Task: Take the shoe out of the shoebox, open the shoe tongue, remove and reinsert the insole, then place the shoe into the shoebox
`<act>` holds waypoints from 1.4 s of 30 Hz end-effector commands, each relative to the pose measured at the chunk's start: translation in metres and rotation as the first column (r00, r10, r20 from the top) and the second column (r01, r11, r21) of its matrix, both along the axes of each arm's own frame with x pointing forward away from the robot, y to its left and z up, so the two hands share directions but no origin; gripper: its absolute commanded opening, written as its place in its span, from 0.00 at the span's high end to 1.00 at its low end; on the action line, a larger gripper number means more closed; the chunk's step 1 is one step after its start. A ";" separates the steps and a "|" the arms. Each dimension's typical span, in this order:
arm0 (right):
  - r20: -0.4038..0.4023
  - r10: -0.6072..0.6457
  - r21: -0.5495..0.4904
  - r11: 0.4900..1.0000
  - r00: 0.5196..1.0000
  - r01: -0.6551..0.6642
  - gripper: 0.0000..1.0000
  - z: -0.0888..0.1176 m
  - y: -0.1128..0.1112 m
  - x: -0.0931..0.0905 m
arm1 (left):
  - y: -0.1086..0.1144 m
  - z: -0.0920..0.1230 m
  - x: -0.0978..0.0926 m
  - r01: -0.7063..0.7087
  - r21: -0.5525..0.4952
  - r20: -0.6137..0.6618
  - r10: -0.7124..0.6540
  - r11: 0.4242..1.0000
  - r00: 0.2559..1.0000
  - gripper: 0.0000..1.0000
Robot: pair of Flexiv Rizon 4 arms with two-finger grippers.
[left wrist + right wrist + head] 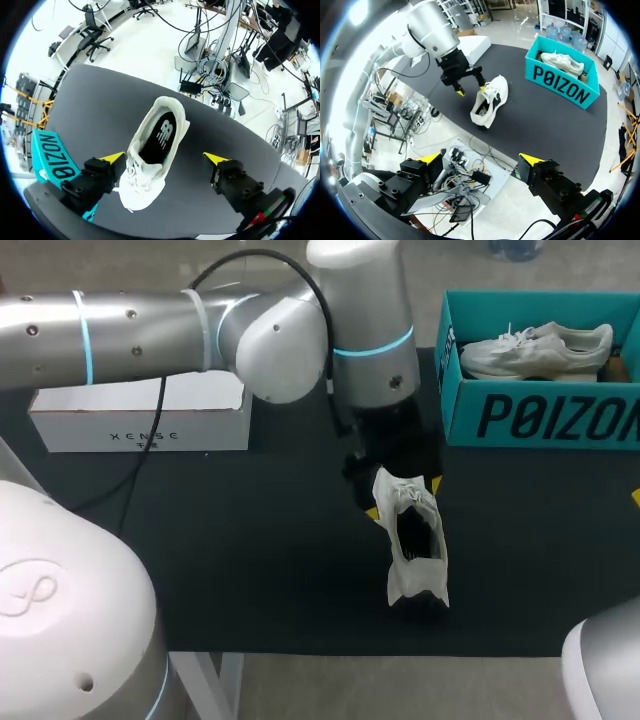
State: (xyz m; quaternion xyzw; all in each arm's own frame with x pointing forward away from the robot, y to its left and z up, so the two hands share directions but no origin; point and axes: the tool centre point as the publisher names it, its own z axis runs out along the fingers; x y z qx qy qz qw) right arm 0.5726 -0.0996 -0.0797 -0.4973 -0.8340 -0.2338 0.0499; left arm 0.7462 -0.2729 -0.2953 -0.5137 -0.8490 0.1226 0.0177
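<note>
A white sneaker (pixel 415 540) lies on the black mat (pixel 250 560) with its dark insole (pixel 156 140) showing inside. My left gripper (pixel 404 498) hovers over the shoe's toe end, open; in the left wrist view the sneaker (pixel 155 160) sits between its spread fingers (pixel 165 158), close to one fingertip. The teal shoebox (pixel 540 420) stands at the back right and holds a second white sneaker (pixel 535 348). My right gripper (pixel 480 159) hangs open and empty beyond the table's front edge, far from the sneaker (pixel 490 100) and the shoebox (pixel 562 80).
A white cardboard box (pixel 140 415) rests at the back left of the mat. A black cable (pixel 150 455) droops from my left arm over the mat's left part. My right arm's base (pixel 605 660) shows at the front right corner.
</note>
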 end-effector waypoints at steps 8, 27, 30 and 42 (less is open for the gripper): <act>-0.011 0.003 -0.005 1.000 1.000 -0.003 0.00 0.003 0.001 0.004 | 0.011 -0.020 -0.041 -0.647 0.505 0.212 0.644 0.571 0.735 0.00; -0.011 0.003 -0.005 1.000 1.000 -0.003 0.00 0.003 0.001 0.004 | 0.004 -0.017 -0.053 -0.689 0.505 0.240 0.682 0.520 0.690 0.00; -0.011 0.003 -0.005 1.000 1.000 -0.003 0.00 0.003 0.001 0.004 | 0.001 -0.017 -0.056 -0.725 0.485 0.263 0.709 0.489 0.654 0.00; -0.011 0.003 -0.005 1.000 1.000 -0.003 0.00 0.003 0.001 0.004 | 0.019 -0.028 -0.074 -0.725 0.353 0.240 0.692 0.592 0.681 0.00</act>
